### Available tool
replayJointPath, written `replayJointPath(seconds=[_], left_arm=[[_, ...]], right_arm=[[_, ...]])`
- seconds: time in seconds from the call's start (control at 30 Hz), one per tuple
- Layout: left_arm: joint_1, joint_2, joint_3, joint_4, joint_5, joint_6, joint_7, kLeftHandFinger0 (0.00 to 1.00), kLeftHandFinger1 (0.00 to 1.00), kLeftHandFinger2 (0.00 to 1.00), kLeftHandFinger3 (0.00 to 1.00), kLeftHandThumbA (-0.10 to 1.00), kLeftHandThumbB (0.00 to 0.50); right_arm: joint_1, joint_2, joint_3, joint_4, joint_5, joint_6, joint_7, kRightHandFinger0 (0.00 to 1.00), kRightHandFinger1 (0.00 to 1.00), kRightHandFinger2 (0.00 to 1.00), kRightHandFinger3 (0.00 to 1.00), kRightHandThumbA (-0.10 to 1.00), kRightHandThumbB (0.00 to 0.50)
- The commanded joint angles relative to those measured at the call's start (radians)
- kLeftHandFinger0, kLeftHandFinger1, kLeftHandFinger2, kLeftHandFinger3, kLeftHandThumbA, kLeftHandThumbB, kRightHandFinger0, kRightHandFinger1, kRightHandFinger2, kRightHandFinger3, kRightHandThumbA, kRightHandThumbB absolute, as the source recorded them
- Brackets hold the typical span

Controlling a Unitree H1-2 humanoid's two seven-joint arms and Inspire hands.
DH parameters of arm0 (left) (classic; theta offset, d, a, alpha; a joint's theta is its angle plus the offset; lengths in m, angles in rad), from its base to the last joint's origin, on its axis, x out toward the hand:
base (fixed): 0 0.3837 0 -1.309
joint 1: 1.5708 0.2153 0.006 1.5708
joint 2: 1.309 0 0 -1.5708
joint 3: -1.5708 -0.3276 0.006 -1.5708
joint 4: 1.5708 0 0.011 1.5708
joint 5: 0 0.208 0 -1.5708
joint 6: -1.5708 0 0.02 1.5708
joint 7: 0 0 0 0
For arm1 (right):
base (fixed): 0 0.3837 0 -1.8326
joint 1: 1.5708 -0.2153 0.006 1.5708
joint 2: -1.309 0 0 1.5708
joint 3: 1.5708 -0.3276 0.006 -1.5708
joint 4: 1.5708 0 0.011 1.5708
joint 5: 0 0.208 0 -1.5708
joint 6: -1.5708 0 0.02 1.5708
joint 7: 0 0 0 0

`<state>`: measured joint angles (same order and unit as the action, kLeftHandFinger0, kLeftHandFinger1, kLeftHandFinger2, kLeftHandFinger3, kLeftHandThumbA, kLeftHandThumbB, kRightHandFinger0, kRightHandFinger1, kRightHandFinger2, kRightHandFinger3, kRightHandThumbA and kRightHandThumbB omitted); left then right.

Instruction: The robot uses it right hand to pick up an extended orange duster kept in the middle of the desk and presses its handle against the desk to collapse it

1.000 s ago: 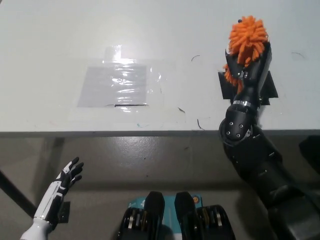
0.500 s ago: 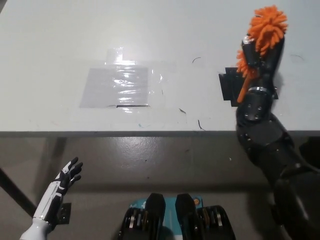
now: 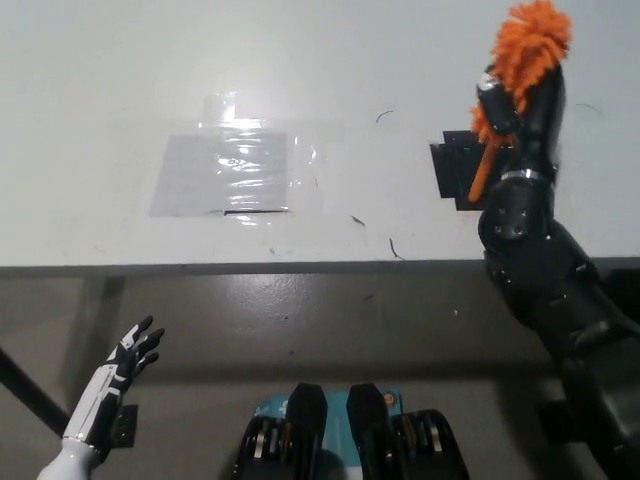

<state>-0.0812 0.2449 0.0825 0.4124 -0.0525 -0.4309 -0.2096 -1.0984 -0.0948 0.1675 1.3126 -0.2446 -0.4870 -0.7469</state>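
Head view looks steeply down on a broad white desk point(image 3: 120, 80) with a sheet of clear glossy plastic taped flat point(image 3: 225, 172) near its middle and a small black square patch point(image 3: 455, 172) to the right. Over that patch, the black right hand point(image 3: 520, 105) rises above the desk, its fingers clamped around a fluffy orange duster point(image 3: 530, 45) whose thin orange handle point(image 3: 482, 172) slants downward. Below the desk edge at lower left, the white left hand point(image 3: 125, 362) rests with fingers spread apart, holding nothing.
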Motion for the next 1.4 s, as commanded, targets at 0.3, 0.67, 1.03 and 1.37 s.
replayJointPath(seconds=[0.3,0.67,1.03,1.37], left_arm=[[0.002,0.025,0.006,-0.026,-0.003,-0.039,-0.005,1.00,1.00,0.96,1.00,1.00,0.289],[0.012,0.027,0.011,-0.031,-0.011,-0.039,-0.003,1.00,0.97,0.94,1.00,1.00,0.306],[0.006,0.028,0.013,-0.042,-0.014,-0.039,-0.007,0.98,0.94,0.92,1.00,1.00,0.294],[0.001,0.031,0.014,-0.037,-0.022,-0.039,-0.014,0.98,0.94,0.92,1.00,1.00,0.301]], right_arm=[[-0.298,-0.091,0.205,0.037,-0.184,0.021,0.000,0.00,0.29,0.74,0.81,-0.10,0.120],[-0.370,-0.103,0.551,0.151,-0.398,0.362,0.481,0.21,0.43,0.74,0.68,0.08,0.269],[-0.308,-0.071,0.574,0.178,-0.357,0.495,0.915,1.00,1.00,1.00,1.00,0.69,0.500],[-0.358,-0.096,0.519,0.176,-0.297,0.549,1.147,1.00,1.00,1.00,1.00,0.69,0.500]])
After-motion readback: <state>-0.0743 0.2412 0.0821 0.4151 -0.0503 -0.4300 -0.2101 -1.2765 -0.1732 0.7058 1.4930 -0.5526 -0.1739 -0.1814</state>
